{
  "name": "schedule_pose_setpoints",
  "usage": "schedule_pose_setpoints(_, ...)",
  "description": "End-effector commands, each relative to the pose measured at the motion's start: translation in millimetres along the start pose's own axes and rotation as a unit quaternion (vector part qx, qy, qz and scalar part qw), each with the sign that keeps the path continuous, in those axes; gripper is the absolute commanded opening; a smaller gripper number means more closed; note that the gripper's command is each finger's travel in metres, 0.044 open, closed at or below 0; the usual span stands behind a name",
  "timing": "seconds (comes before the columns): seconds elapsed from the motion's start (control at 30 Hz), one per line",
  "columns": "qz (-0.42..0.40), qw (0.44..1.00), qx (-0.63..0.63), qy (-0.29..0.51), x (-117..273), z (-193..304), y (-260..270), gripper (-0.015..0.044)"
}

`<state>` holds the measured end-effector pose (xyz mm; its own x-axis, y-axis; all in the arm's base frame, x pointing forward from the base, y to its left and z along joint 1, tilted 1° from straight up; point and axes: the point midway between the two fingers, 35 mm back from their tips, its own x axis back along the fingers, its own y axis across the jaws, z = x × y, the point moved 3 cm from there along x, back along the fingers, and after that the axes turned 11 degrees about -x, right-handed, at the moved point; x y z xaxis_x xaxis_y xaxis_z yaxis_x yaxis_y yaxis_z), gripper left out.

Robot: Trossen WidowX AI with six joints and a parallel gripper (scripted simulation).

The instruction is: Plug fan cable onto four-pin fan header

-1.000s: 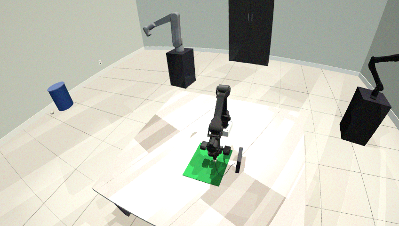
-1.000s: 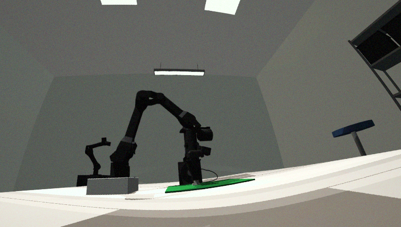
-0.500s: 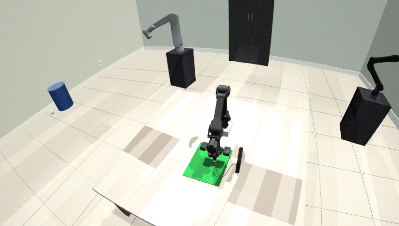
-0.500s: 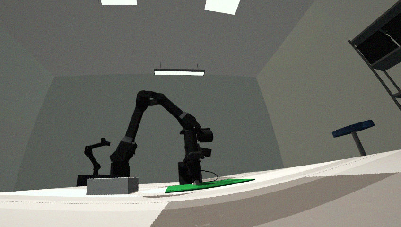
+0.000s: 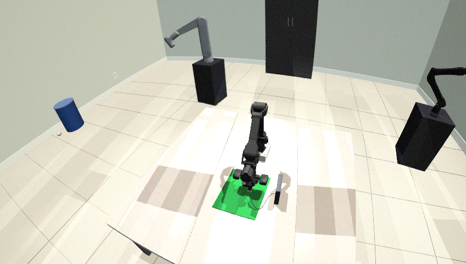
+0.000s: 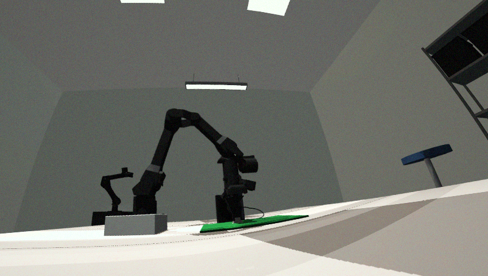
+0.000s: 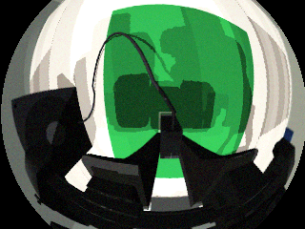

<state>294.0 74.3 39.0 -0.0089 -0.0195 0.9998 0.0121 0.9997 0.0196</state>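
The green board point(image 5: 228, 204) point(image 6: 274, 219) point(image 7: 210, 29) lies flat on the table. My gripper point(image 5: 249, 188) point(image 6: 237, 218) point(image 7: 168, 136) points down low over it, shut on the small dark plug point(image 7: 170, 145). The black cable point(image 5: 258, 208) point(image 6: 263, 212) point(image 7: 152, 78) loops from the plug to the fan point(image 5: 278, 189) point(image 7: 48, 129), a black slab standing on edge beside the board. The pale outline of the header point(image 7: 166, 113) shows at the plug's far edge in the wrist view. The plug covers most of it; its pins and how deep the plug sits are hidden.
A pale grey box point(image 5: 265, 153) point(image 6: 130, 225) stands on the table near the arm's base. Away from the table are a grey arm point(image 5: 204, 36) on a black pedestal point(image 5: 210, 81), a blue cylinder point(image 5: 69, 115) and a black cabinet point(image 5: 289, 39).
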Motion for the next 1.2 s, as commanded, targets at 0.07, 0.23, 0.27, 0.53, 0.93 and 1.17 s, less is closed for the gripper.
schedule_pose_setpoints(0.07,0.000,1.000,0.000,0.000,-1.0,0.0,0.0,0.0026)
schedule_pose_setpoints(0.23,0.000,1.000,0.000,0.000,-1.0,0.0,0.0,0.0158)
schedule_pose_setpoints(0.27,0.000,1.000,0.000,0.000,-1.0,0.0,0.0,0.0184)
schedule_pose_setpoints(0.53,0.000,1.000,-0.001,0.001,26.1,-1.6,0.5,0.0260)
schedule_pose_setpoints(0.93,0.002,1.000,-0.001,0.003,59.7,37.8,-28.6,0.0260)
schedule_pose_setpoints(1.17,0.004,1.000,-0.001,0.006,54.0,102.3,-62.5,0.0260)
